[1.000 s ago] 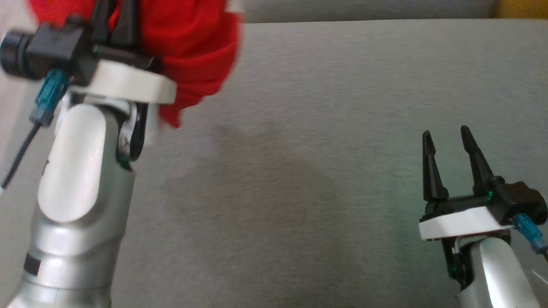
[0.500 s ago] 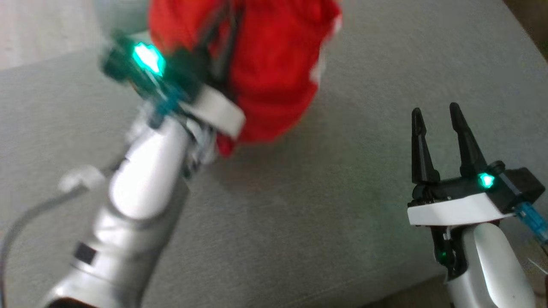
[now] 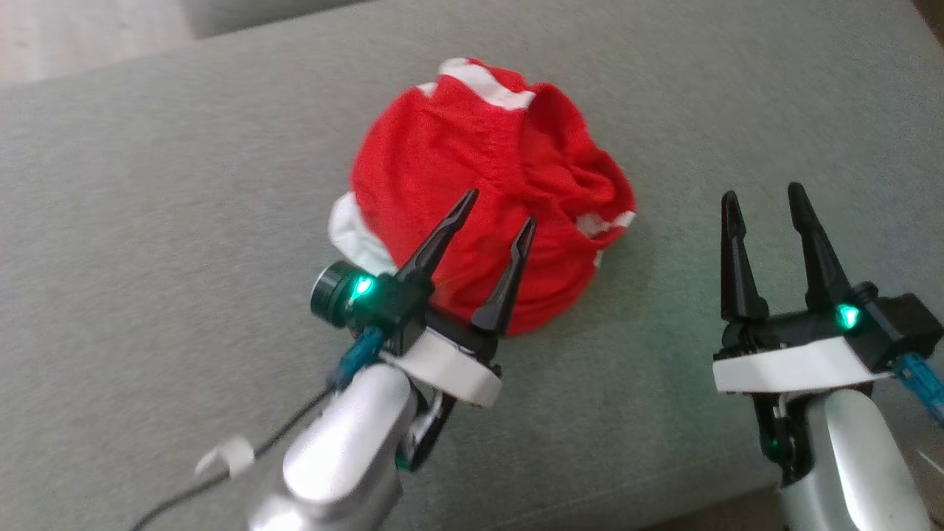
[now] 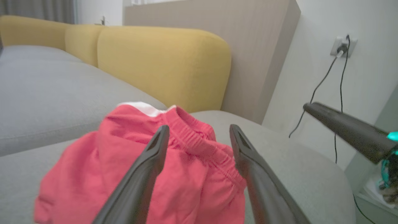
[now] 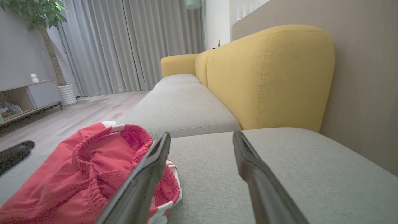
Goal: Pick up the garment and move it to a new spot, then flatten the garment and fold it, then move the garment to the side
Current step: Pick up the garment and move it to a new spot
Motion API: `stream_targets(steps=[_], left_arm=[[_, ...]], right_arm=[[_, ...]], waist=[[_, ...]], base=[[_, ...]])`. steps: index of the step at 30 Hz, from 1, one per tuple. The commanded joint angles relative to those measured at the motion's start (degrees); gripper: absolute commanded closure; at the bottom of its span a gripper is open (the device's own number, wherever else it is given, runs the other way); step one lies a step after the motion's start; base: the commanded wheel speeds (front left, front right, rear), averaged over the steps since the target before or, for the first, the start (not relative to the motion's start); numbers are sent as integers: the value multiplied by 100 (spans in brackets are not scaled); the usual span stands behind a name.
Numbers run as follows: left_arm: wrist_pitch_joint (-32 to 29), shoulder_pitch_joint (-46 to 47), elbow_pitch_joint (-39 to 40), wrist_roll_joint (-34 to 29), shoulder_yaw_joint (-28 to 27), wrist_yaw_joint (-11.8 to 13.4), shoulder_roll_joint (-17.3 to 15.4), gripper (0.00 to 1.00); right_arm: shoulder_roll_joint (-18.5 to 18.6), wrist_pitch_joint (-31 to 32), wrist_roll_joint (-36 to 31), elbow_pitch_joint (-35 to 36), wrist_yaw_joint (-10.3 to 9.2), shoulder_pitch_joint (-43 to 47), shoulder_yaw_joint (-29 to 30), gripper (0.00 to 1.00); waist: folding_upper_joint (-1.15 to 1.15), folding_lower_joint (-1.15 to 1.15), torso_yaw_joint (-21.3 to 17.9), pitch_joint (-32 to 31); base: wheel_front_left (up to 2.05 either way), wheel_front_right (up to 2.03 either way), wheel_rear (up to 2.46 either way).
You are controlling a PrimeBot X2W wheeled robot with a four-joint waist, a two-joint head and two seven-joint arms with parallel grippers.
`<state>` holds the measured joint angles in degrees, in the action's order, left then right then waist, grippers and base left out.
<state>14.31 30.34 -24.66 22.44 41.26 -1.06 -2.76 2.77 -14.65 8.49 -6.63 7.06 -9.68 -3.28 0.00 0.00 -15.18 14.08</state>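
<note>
Left tool (image 3: 501, 206) — fingers apart, above garment (image 3: 472, 140)

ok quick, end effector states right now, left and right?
Left end effector: open, holding nothing; the red shorts lie bunched on the sofa cushion just ahead of it.
Right end effector: open, empty.

The red shorts (image 3: 487, 184) lie crumpled in a rounded heap on the grey sofa cushion (image 3: 184, 184). Their elastic waistband (image 5: 102, 137) gapes open on top, and white trim (image 3: 483, 77) shows at the edges.
</note>
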Motion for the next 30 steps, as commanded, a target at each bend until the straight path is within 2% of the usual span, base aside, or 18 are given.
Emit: stream_targets(steps=[1,2,4,7,11,14,17,21,27,30], left_arm=[[66,-204,592,11,-235,235,-13,0],[66,-204,592,11,-235,235,-13,0],[67,-567,978,-135,-469,489,-13,0],[67,-1226,1511,-327,-1036,770,-13,0],[68,-2073,2030,-848,-1826,1039,-61,0],[68,-2673,2243,-1002,-2370,1161,-52,0],[68,-3073,2307,-1046,-2731,1096,-36,0],[68,-3247,2158,-1101,-2913,909,-21,0],[68,-2778,1314,-1085,-2601,681,-14,0],[68,-2325,743,-1046,-2304,446,-13,0]], right_arm=[[11,-35,-88,132,43,86,-59,0],[11,-35,-88,132,43,86,-59,0],[11,-35,-160,97,43,201,-27,0],[11,-35,-250,44,43,380,2,0],[11,-35,-329,-32,43,619,49,0],[11,-35,-354,-113,43,777,62,0],[11,-35,-349,-155,43,881,68,0],[11,-35,-373,-189,43,942,4,0],[11,-35,-459,-190,43,891,-21,0],[10,-35,-494,-158,43,836,-35,0]], waist=[[0,0,411,-340],[0,0,411,-340],[0,0,614,-524],[0,0,878,-777],[0,0,1171,-1072],[0,0,1300,-1244],[0,0,1381,-1338],[0,0,1389,-1380],[0,0,1219,-1207],[0,0,1127,-1007]], base=[[0,0,0],[0,0,0],[0,0,0],[0,0,0],[0,0,0],[0,0,0],[0,0,0],[0,0,0],[0,0,0],[0,0,0]])
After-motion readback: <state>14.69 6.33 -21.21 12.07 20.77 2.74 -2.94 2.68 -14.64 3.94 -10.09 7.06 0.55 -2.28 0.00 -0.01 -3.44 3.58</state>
